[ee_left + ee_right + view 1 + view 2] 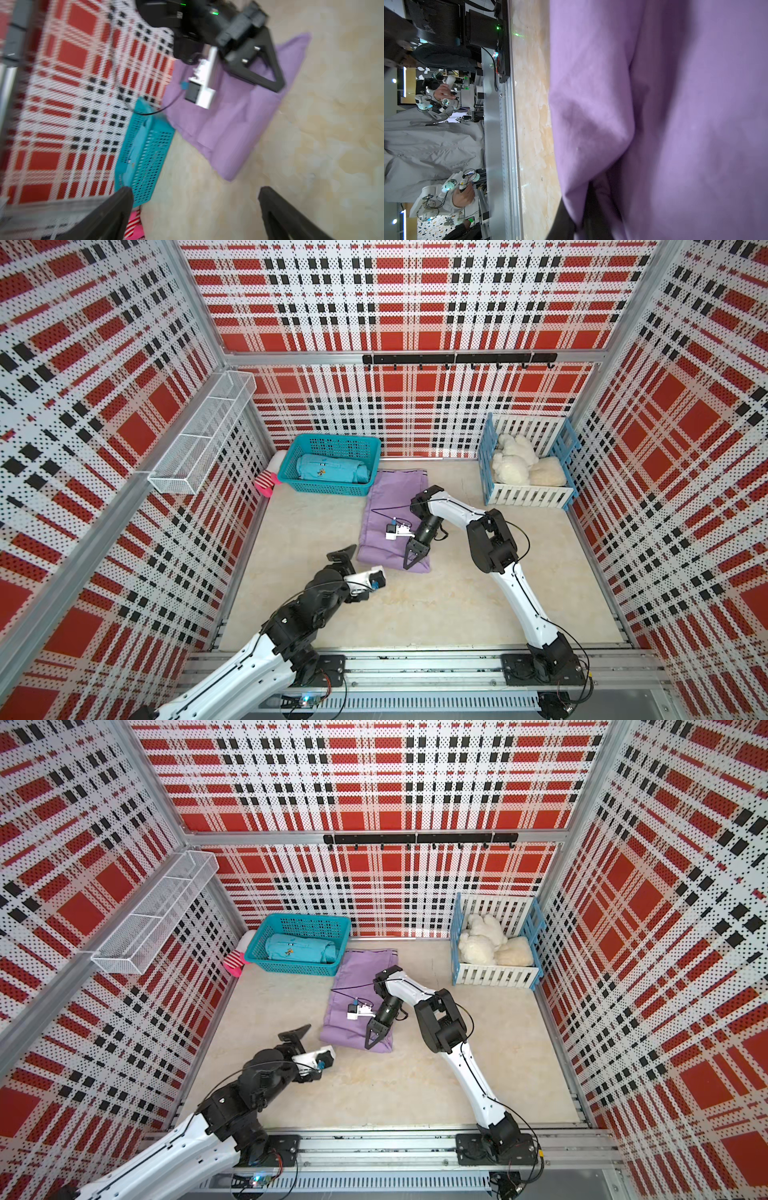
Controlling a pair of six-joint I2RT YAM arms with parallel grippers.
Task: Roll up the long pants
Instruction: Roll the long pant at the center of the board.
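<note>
Beige floor (457, 605) bears long pants (390, 493) — plaid walls (415, 302).

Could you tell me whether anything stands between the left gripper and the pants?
Nothing visible does: only bare floor lies between the open left gripper and the pants. The basket stands off to the side, and the right gripper is shut on the pants' near edge, farther along.

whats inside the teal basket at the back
A teal-blue rolled garment with a small cartoon print lies inside the teal basket. Anything under the roll is covered, as is the basket's floor beneath it.
</note>
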